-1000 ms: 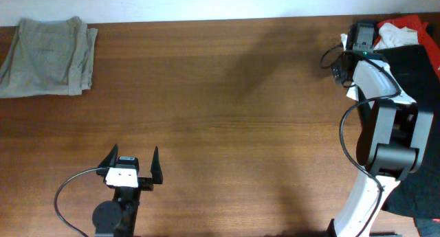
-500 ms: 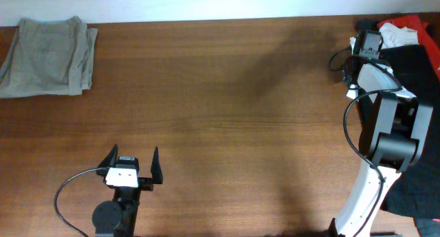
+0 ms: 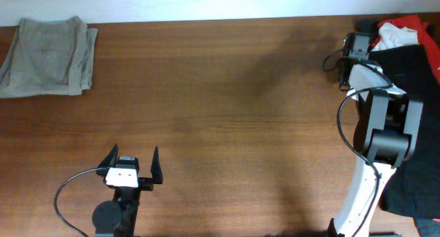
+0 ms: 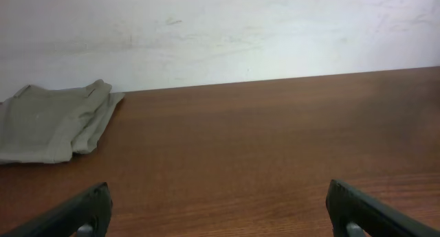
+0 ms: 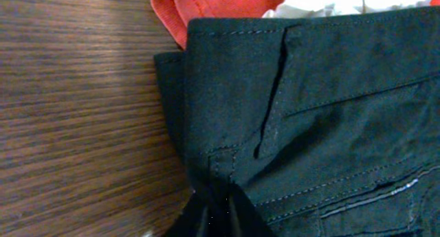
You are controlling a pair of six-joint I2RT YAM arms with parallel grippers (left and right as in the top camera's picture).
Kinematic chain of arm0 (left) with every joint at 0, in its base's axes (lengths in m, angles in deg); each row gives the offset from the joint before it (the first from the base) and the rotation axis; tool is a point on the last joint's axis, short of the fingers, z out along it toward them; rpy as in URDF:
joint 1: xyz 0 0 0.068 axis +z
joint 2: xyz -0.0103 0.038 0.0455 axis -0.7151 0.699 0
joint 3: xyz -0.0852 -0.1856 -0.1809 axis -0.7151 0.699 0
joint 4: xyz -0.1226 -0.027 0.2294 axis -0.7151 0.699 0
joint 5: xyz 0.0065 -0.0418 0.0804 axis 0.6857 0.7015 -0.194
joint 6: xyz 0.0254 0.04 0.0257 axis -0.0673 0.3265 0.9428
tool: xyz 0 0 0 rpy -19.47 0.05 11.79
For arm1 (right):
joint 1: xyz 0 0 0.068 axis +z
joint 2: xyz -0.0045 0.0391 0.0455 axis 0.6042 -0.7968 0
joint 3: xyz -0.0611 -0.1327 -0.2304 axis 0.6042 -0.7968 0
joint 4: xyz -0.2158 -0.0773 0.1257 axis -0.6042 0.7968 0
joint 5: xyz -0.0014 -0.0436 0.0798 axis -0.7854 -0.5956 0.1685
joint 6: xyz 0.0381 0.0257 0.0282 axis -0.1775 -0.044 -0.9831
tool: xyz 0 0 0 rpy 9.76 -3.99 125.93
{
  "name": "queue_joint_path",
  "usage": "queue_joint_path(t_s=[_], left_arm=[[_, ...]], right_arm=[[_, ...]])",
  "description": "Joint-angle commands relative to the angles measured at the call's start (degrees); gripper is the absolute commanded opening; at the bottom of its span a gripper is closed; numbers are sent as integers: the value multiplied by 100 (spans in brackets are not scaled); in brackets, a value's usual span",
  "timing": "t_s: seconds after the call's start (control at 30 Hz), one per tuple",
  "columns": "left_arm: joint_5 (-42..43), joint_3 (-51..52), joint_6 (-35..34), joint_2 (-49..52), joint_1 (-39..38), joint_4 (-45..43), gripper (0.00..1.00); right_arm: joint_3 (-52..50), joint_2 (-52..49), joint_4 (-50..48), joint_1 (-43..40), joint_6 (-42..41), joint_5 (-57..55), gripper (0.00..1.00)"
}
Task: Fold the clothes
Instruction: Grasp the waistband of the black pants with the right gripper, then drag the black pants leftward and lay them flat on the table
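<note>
A pile of clothes lies at the table's far right: black shorts (image 3: 412,79) with a red piece (image 3: 419,21) and a white piece (image 3: 395,35) behind them. In the right wrist view the black shorts (image 5: 323,106) fill the frame, their stitched waistband corner pinched in my right gripper (image 5: 218,206), which is shut on the fabric edge. From overhead the right gripper (image 3: 359,32) sits at the pile's left edge. A folded khaki-grey garment (image 3: 48,56) rests at the far left corner. My left gripper (image 3: 135,154) stands open near the front edge, holding nothing.
The brown wooden table (image 3: 220,106) runs between the two arms. A white wall (image 4: 220,31) stands behind the far edge. The khaki garment (image 4: 51,120) shows left in the left wrist view. A black cable (image 3: 69,192) loops beside the left arm.
The right gripper has shut on the black shorts' edge and shifted slightly at the pile. The left arm has not moved.
</note>
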Motion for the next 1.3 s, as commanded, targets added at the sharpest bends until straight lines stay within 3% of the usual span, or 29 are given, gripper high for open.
queue_joint_path(t_s=[0.0, 0.07, 0.13, 0.2, 0.33, 0.6, 0.7, 0.87, 1.1, 1.2, 1.27], left_arm=[[0, 17, 68, -28, 31, 26, 99], [0, 17, 68, -28, 31, 26, 99], [0, 17, 68, -28, 31, 26, 99], [0, 17, 68, -28, 31, 26, 99], [0, 17, 68, -28, 31, 26, 99], [0, 17, 68, -28, 31, 26, 99], [0, 17, 68, -28, 31, 26, 99], [0, 17, 68, -28, 31, 26, 99], [0, 17, 68, -28, 31, 26, 99], [0, 17, 68, -28, 31, 26, 99], [0, 17, 68, -28, 31, 26, 99]], right_arm=[[76, -107, 2, 87, -37, -13, 5], [76, -96, 2, 87, -37, -13, 14], [81, -87, 2, 87, -39, -142, 4], [81, -85, 0, 87, -42, -382, 4], [105, 208, -13, 79, -791, -625, 4], [146, 688, 24, 83, -791, -612, 4], [146, 1091, 28, 105, -1185, -863, 4], [146, 1694, -280, 1209, -1163, -649, 4], [146, 1694, -229, 3097, -1228, 1930, 4], [144, 1668, -208, 3665, -2380, 3434, 4], [144, 1665, -208, 3915, -2702, 3805, 4]])
